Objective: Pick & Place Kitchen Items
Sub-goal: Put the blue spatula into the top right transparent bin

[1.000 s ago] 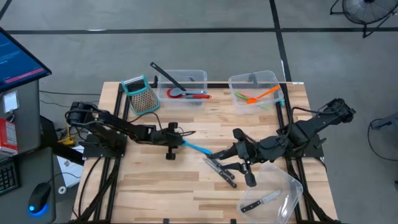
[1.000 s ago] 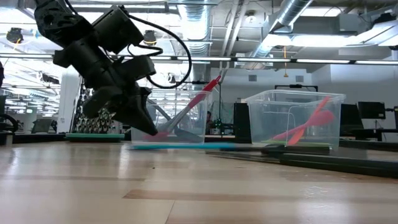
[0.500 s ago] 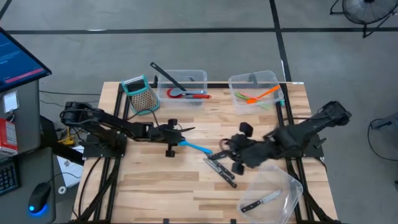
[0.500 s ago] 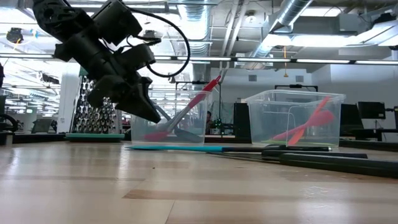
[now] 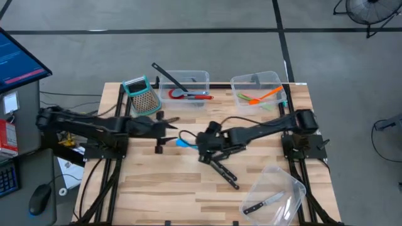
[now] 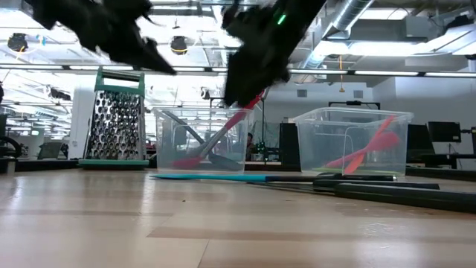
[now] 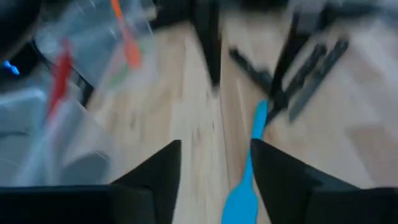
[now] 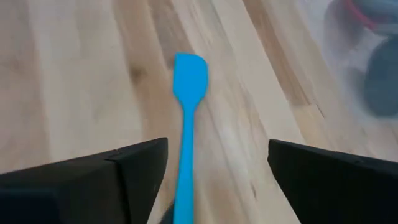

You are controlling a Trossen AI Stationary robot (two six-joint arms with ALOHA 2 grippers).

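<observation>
A blue spatula lies flat on the wooden table near its middle, also seen in the low view. My left gripper hangs open above and to the left of the spatula's head, clear of it. Reaching in from the right, my right gripper is open and well above the spatula, one finger on either side of the handle, not touching. Several black-handled knives lie on the table just beyond the right gripper, toward the near edge.
A clear bin at the far middle holds a red-headed spatula and a black ladle. Another bin at the far right holds orange and green utensils. A tipped bin at the near right holds a knife. A teal-framed grater stands at the far left.
My left gripper has opened and risen. My right gripper has swung from the knives toward the table's middle and come down over the spatula, tipping downward. The spatula stays on the table.
</observation>
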